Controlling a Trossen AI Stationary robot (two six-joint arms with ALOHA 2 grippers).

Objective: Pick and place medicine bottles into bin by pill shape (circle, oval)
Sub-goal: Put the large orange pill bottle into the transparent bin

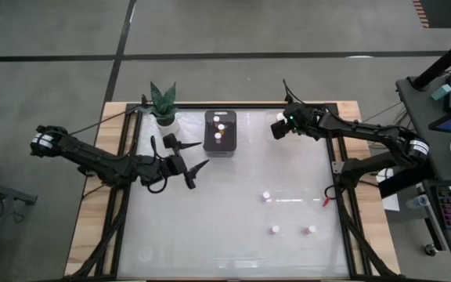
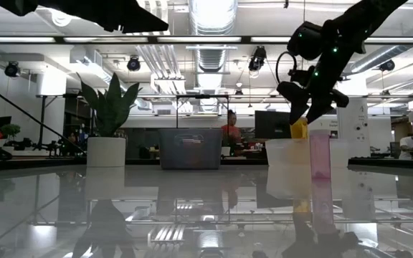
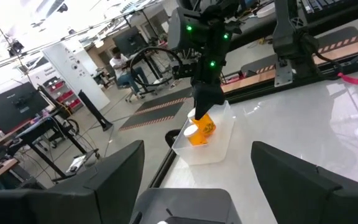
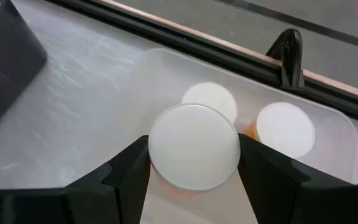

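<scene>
Clear plastic is what I'm aiming at: the see-through bin [image 3: 207,140] at the far right of the table [image 1: 233,235], where my right gripper [image 4: 194,163] hangs with an orange-bodied bottle [image 4: 194,146] pinched between its fingers. From the right wrist view the white cap faces straight at the camera, so I judge the bottle's long axis to be tilted like the gripper, base pointing down into the bin. Two more capped bottles already sit there, one [image 4: 209,100] right behind the held cap and one [image 4: 284,129] off to the side.

I read this as the placing step, nearly finished. The next move should be a short descent into the bare part of the bin, then opening the fingers without knocking the neighbours, then a straight lift.

The dark bin [image 1: 220,131] at the table's far middle holds bottles too, beside a potted plant [image 1: 163,103]. My left gripper [image 1: 188,165] waits over the table's left side, fingers spread wide and holding nothing.

Three small bottles wait on the near right: one [image 1: 266,196] closer to the middle, two [image 1: 275,229] [image 1: 312,230] nearer the front edge.
</scene>
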